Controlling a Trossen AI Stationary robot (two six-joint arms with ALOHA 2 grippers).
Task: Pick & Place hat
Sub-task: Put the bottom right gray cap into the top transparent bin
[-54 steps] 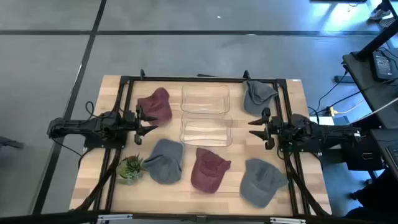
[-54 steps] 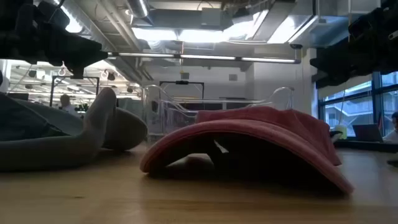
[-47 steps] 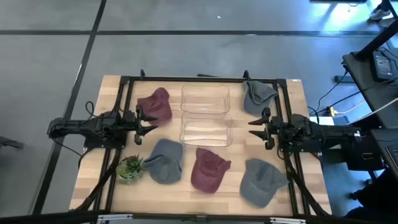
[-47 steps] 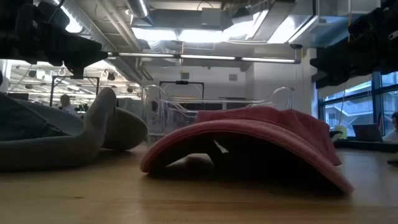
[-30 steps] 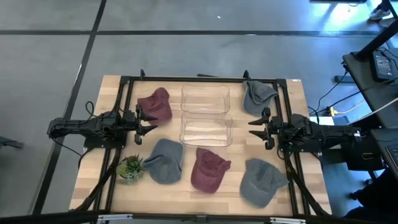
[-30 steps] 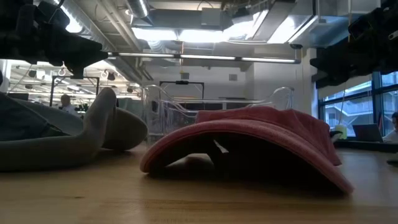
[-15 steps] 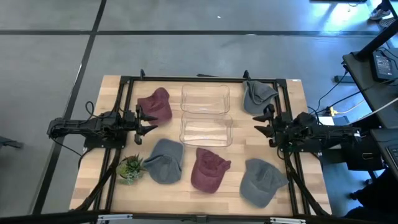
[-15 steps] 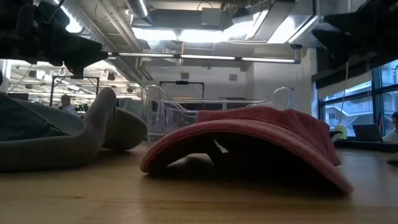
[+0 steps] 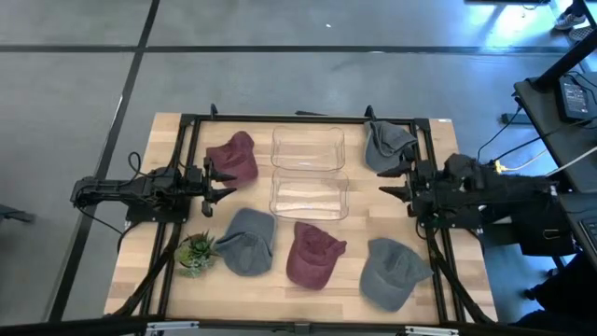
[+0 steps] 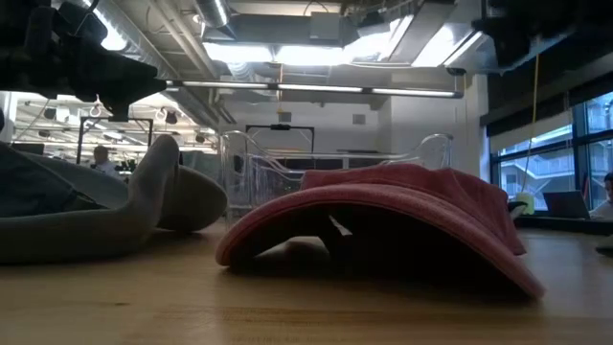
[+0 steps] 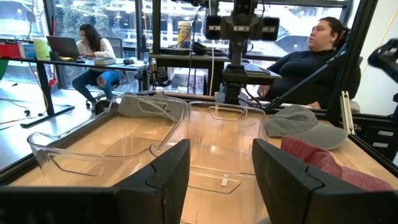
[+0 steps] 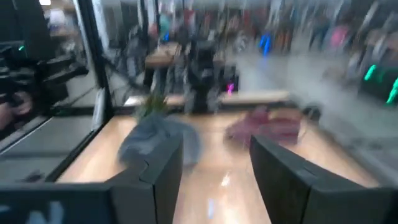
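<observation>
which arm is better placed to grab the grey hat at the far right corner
Right. The right gripper hovers with open jaws just beside the far grey hat, on its own side. The left gripper waits across the table by the maroon hat, beyond the clear bins.

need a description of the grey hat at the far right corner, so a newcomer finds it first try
Start at the two clear bins mid-table and go to the one farther from the plant. The grey hat lies beside that bin, toward the right arm, against the black frame, just past the open right claw. The other two grey hats sit along the plant's edge of the table.
</observation>
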